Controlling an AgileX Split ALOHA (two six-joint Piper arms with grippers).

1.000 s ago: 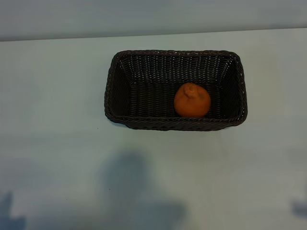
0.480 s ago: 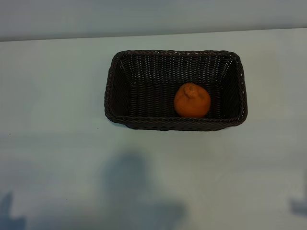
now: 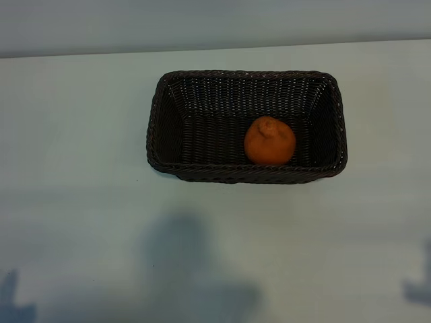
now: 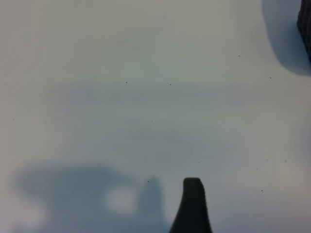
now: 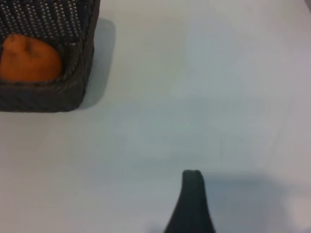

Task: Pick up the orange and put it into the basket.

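The right gripper (image 5: 192,204) shows only one dark fingertip in its wrist view; its jaws stand wide apart and hold nothing, and it hangs over bare table (image 5: 194,97), well apart from the basket (image 5: 73,92). The left gripper (image 4: 192,206) likewise shows a single dark fingertip over bare table surface, jaws wide and empty, with only a sliver of the basket's wicker (image 4: 306,24) at the frame edge. Neither gripper appears in the exterior view. In that view the basket (image 3: 161,121) sits on the table (image 3: 67,134), its long side across the frame. The orange (image 3: 269,140) rests on the basket floor, in the right half, close to the near wall, stem bump uppermost.
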